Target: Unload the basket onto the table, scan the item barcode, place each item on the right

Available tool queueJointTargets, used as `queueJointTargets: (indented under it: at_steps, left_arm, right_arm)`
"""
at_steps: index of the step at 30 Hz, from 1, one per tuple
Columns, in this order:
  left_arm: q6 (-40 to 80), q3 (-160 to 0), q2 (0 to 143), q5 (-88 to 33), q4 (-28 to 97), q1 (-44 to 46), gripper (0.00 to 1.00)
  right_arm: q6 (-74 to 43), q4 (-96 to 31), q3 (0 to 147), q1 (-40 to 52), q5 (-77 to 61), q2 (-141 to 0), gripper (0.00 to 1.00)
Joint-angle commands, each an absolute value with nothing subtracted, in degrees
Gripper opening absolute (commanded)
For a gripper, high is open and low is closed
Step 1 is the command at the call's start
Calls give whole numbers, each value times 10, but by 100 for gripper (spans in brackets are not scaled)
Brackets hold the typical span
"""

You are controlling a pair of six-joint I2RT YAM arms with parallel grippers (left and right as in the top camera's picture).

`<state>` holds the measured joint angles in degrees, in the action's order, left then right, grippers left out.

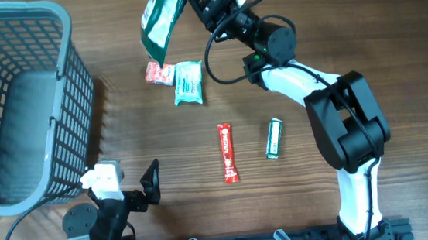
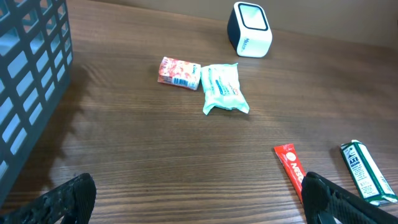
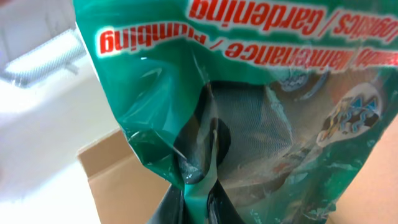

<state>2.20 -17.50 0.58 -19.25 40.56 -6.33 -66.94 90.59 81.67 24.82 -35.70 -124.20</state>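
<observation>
Green pouch [image 1: 162, 20] pinched in clenched right gripper [image 3: 198, 193], long axis dangling below jaws, likely over scanner [image 2: 249, 29]; left gripper [image 2: 199, 202] splayed, farther off

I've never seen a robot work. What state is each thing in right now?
green bag: lifted, pinched in right gripper
left gripper: open, holding nothing
scanner: standing upright
basket: upright
wipes pack: lying flat
orange packet: lying flat
red sachet: lying flat
green stick pack: lying flat
</observation>
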Motion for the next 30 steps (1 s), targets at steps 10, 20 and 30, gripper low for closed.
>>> queueJointTargets:
  at_steps: [10,20,30]
  left_arm:
    - [13,-171,4,-199,404,-66,100]
    - [13,-171,4,-199,404,-66,100]
    - [13,-171,4,-199,404,-66,100]
  right_arm:
    - [-510,948,984,275,-756,-1234,4]
    - [-560,929,972,273,-929,-1234,4]
    - [-379,94,959,232,-890,-1234,4]
